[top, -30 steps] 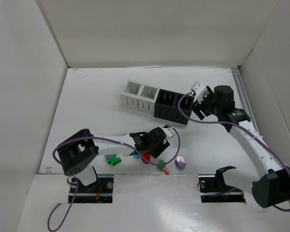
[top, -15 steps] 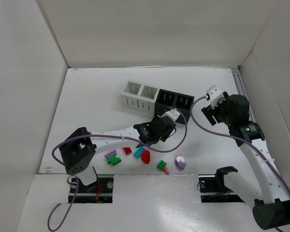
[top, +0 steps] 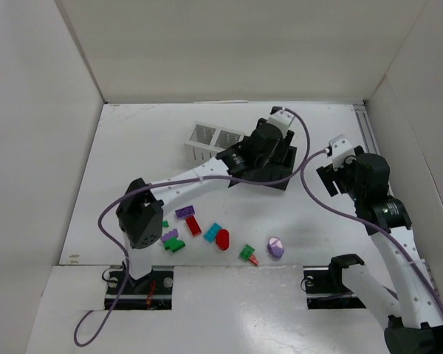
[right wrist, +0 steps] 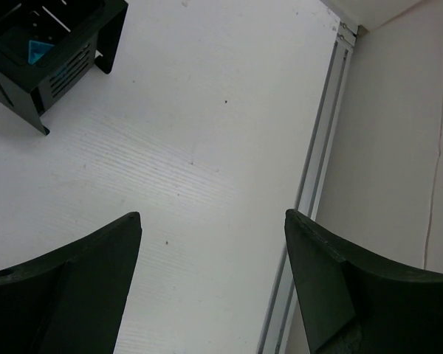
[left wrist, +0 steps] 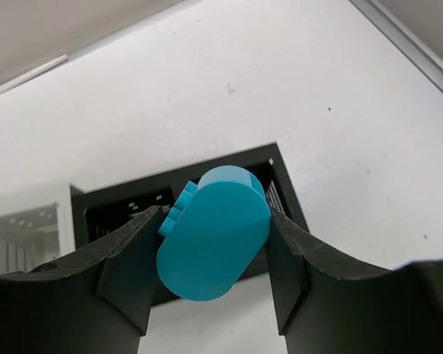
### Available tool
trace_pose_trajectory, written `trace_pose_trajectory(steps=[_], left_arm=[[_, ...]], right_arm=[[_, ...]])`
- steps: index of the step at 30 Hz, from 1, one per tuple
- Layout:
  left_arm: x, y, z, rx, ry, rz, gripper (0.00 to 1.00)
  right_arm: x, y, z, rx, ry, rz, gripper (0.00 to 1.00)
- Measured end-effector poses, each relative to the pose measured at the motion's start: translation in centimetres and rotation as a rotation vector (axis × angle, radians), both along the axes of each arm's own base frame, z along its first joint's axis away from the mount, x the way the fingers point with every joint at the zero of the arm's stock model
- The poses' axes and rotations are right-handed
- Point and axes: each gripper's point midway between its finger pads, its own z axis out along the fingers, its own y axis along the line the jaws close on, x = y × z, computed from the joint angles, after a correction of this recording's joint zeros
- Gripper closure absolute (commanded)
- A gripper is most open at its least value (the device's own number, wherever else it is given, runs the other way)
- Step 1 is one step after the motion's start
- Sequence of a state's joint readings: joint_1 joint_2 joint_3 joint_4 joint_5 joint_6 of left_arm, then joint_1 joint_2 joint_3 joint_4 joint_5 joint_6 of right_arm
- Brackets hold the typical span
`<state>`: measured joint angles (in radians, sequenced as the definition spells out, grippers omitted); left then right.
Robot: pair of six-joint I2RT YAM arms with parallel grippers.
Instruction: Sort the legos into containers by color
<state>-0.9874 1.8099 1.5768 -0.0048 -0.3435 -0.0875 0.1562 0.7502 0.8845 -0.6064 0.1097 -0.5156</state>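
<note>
Currently my left gripper (left wrist: 213,237) clamps teal oval (left wrist: 215,221) over black cup (left wrist: 280,181); right gripper (right wrist: 213,217) open, empty. Risk: I release off-centre, oval strikes rim, bounces out.

2 black containers (top: 275,180) mostly hidden beneath the left arm (top: 199,173) from above, teal oval lego (left wrist: 215,232) covering part of their openings in the left wrist view, white container (left wrist: 22,228) cut off at the left edge

The containers (top: 207,138) are set farther back, loose legos (top: 214,233) being scattered well before them (toward the bases (top: 136,284)), and one lego (left wrist: 214,232) is held above their right end.
</note>
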Motion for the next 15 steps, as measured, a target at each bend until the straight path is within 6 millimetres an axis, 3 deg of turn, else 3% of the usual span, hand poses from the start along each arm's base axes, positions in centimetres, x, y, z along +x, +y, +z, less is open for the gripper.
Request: trace_pose_trajectory(steps=[3, 7, 11, 15], left_arm=[[1.6, -1.9, -0.3, -0.017, -0.004, -0.001, 1.00], [2.4, -3.8, -3.4, 0.018, 0.030, -0.015, 0.86], [2.4, -4.0, -6.4, 0.069, 0.078, -0.019, 0.83], [2.5, -3.8, -6.8, 0.075, 0.094, -0.021, 0.65]], right_arm=[[-0.2, 0.0, -0.3, -0.001, 0.011, 0.000, 0.17], [-0.6, -0.1, 0.1, 0.002, -0.004, 0.000, 0.17], [-1.0, -0.1, 0.8, 0.007, -0.037, 0.000, 0.17], [-1.2, -0.2, 1.1, 0.009, -0.051, 0.000, 0.16]])
